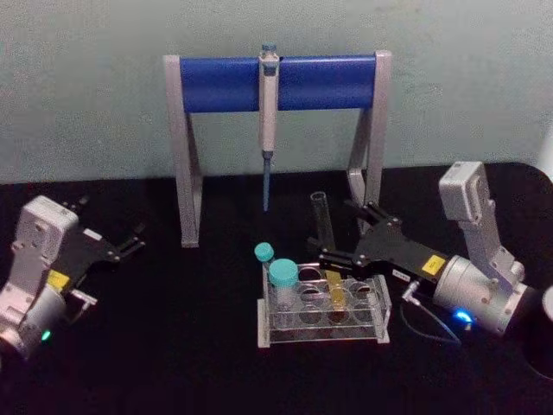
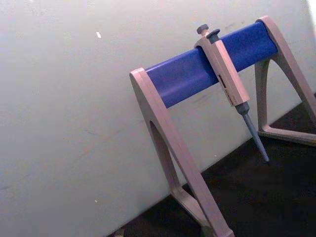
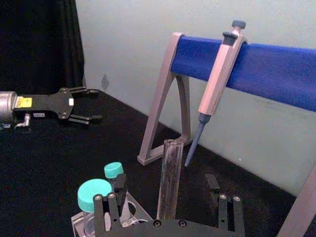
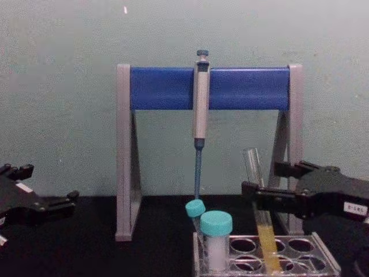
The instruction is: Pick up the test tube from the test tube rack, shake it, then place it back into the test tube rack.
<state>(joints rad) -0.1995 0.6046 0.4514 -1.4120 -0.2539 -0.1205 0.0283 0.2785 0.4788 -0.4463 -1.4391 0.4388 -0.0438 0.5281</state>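
Right gripper is at the test tube rack on the right side of the black table. Its fingers are spread, one on each side of the test tube, and the right wrist view shows clear space between each finger and the glass: nothing grasped. The test tube stands in a hole of the rack's rear row, leaning slightly, open mouth uppermost, yellow liquid in its lower part. Two teal-capped vials occupy the rack's left end. Left gripper is low over the table at the left, well apart from the rack, fingers parted and empty. Behind the rack stands the grey-and-blue pipette stand, one pipette hanging from its bar, tip downward
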